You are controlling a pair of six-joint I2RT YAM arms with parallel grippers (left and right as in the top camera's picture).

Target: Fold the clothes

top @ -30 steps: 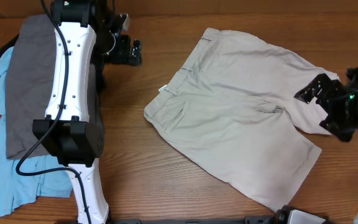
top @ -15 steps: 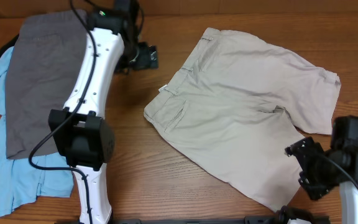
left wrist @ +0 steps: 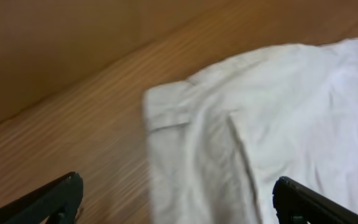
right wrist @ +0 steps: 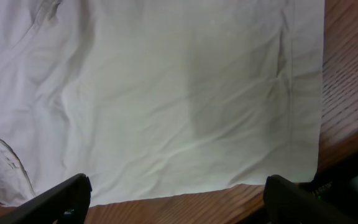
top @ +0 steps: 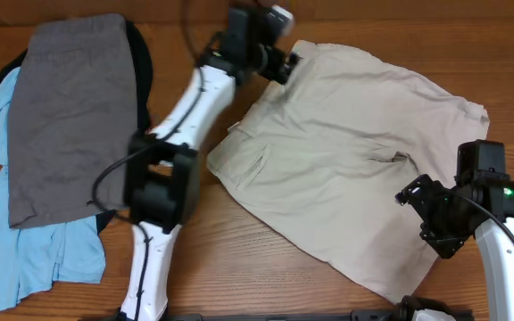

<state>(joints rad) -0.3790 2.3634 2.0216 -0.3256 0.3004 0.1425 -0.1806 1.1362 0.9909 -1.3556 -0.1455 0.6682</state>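
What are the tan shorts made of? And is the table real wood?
The light beige shorts look like matte woven cloth, probably cotton: soft wrinkles, stitched seams and a sewn pocket show. The brown table looks like wood with a smooth, slightly shiny finish, since long grain lines run across it. It might be a wood-look veneer; the pictures cannot settle that.

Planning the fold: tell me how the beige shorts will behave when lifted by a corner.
The beige shorts lie flat with soft wrinkles, so probably floppy, sagging from any grip. Thin cloth, likely light; pushed, it may bunch.
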